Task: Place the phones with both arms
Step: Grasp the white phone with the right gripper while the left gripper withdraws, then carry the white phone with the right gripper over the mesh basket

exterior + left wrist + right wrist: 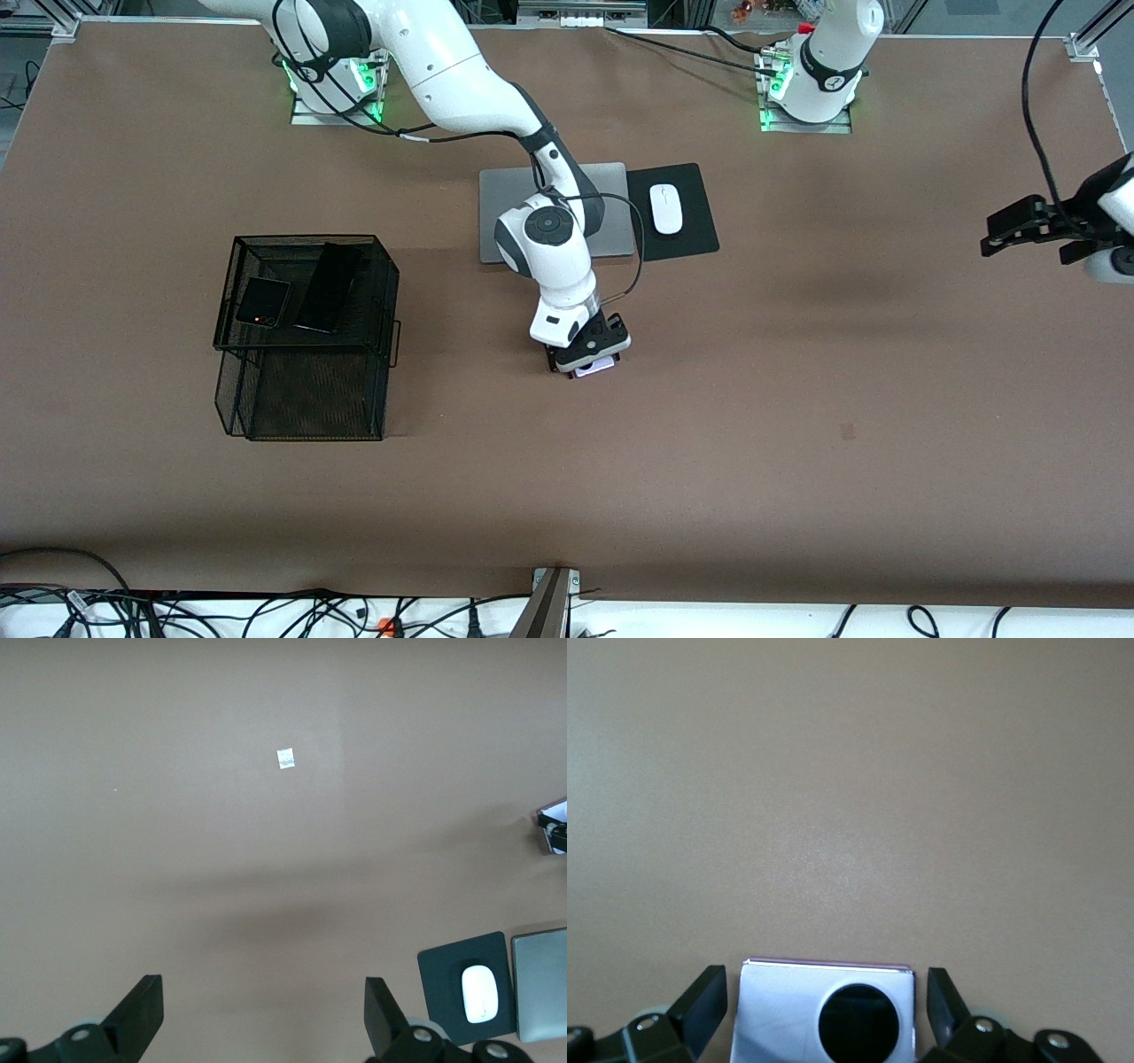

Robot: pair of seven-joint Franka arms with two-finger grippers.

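Note:
The lavender flip phone [596, 367] lies flat on the brown table near its middle, one round black lens showing [858, 1020]. My right gripper [585, 359] is down over it, open, one finger [702, 1000] on each side of the phone [780, 1010] with a small gap. The black flip phone [262, 301] and the long black slab phone [328, 288] lie on top of a black mesh rack [266, 248] toward the right arm's end. My left gripper [1001, 236] hangs open and empty [264, 1003] over bare table at the left arm's end, waiting.
A silver laptop [509, 213] and a white mouse [666, 209] on a black pad [687, 239] lie between the arm bases; the mouse [479, 993] also shows in the left wrist view. The rack has an open lower shelf [310, 394]. A small white tag [285, 758] lies on the table.

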